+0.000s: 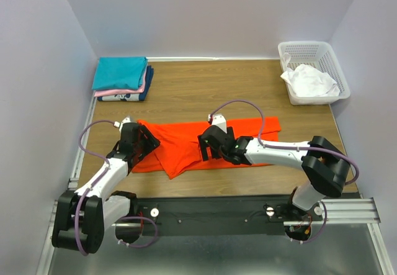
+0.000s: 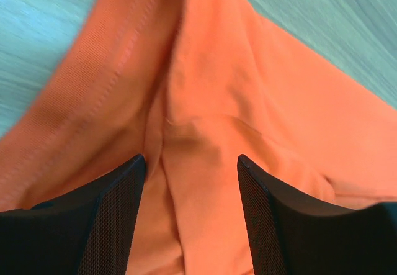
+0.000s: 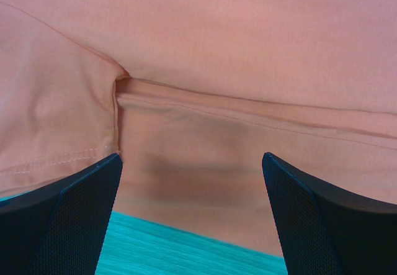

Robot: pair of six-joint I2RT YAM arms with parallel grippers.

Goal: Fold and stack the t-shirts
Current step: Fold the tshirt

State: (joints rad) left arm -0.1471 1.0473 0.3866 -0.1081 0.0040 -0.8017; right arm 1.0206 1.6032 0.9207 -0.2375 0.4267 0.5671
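A bright orange-red t-shirt (image 1: 180,148) lies partly folded across the middle of the wooden table. My left gripper (image 1: 144,143) hovers low over its left end. In the left wrist view its jaws stand open (image 2: 191,158) over a creased fold of the orange cloth (image 2: 248,101), with nothing pinched between them. My right gripper (image 1: 206,146) is over the shirt's middle, near its front edge. It is wide open (image 3: 192,155) above a seam and hem of the shirt (image 3: 248,39). A folded stack sits at the back left, with a teal t-shirt (image 1: 120,72) on pink (image 1: 124,92) and navy (image 1: 147,82).
A white lattice basket (image 1: 304,45) stands at the back right with a crumpled white t-shirt (image 1: 310,81) inside. Grey walls close in the left, back and right sides. Bare table (image 3: 186,250) shows just in front of the shirt's edge.
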